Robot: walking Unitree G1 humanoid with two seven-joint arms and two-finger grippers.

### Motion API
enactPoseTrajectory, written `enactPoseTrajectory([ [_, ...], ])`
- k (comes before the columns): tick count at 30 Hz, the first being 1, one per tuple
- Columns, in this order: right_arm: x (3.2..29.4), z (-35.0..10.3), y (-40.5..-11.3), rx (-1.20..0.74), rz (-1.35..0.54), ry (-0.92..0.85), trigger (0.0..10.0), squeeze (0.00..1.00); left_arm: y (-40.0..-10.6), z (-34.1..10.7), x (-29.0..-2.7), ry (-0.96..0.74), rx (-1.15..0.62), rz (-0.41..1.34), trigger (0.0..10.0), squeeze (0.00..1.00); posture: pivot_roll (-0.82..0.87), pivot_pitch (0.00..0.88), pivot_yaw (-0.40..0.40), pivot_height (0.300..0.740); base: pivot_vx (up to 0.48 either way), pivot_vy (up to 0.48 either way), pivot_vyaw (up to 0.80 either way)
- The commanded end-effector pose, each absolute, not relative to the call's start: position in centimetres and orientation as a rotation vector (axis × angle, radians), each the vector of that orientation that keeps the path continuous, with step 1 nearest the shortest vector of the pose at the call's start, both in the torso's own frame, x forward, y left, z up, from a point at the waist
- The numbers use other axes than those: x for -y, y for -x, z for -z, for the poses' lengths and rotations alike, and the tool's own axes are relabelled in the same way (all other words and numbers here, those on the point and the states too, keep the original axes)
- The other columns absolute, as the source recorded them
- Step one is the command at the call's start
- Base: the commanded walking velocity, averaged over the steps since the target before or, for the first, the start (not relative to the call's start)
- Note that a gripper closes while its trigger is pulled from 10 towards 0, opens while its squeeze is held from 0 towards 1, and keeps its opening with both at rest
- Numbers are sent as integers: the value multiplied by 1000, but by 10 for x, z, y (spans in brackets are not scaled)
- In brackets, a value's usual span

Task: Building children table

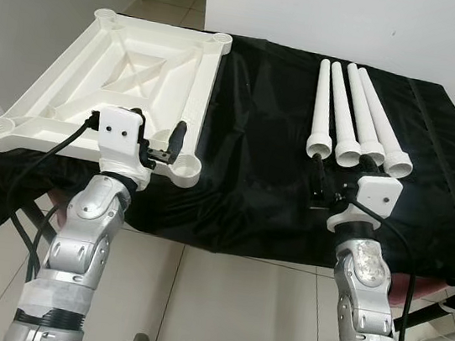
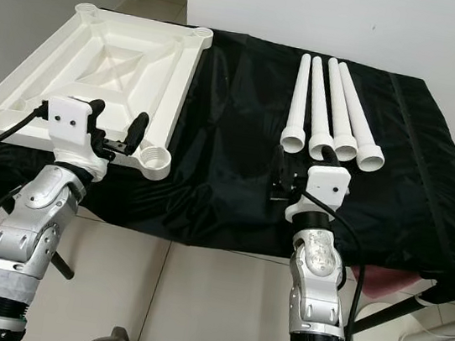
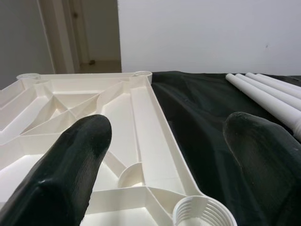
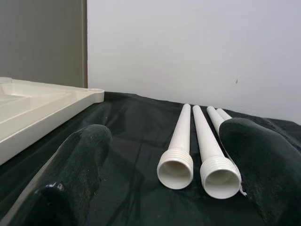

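A white plastic table top (image 1: 78, 90) lies upside down on the left of the black cloth, with a round threaded socket (image 3: 202, 212) at each corner. Several white table legs (image 1: 350, 111) lie side by side on the right, their threaded open ends (image 4: 175, 169) toward me. My left gripper (image 1: 159, 123) is open at the top's near right corner, hovering just above the rim by the socket. My right gripper (image 1: 345, 162) is open just short of the legs' near ends, holding nothing.
The black cloth (image 1: 257, 141) covers a low table whose front edge runs just behind my wrists. Bare cloth lies between the table top and the legs. A white wall (image 1: 359, 19) stands behind, and tiled floor (image 1: 217, 305) lies below.
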State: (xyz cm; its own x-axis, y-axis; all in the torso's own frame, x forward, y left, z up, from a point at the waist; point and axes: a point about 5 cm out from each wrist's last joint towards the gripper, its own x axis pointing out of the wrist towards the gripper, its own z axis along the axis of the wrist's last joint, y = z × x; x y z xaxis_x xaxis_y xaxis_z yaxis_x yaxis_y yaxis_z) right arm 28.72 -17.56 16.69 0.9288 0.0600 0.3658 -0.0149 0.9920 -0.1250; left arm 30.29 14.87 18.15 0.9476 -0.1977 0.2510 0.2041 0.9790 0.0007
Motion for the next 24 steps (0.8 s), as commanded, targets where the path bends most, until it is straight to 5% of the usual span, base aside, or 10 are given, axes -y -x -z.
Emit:
enactPoseTrajectory([
  [1, 174, -166, -289, 372, -53, 130, 10000, 0, -304, -182, -154, 24, 261, 132, 10000, 0, 4, 0, -15, 740, 0, 0, 0],
  [24, 177, -165, -292, 367, -69, 164, 10000, 0, -304, -182, -158, 25, 269, 106, 10000, 0, 1, 0, -28, 740, 253, 0, 0],
])
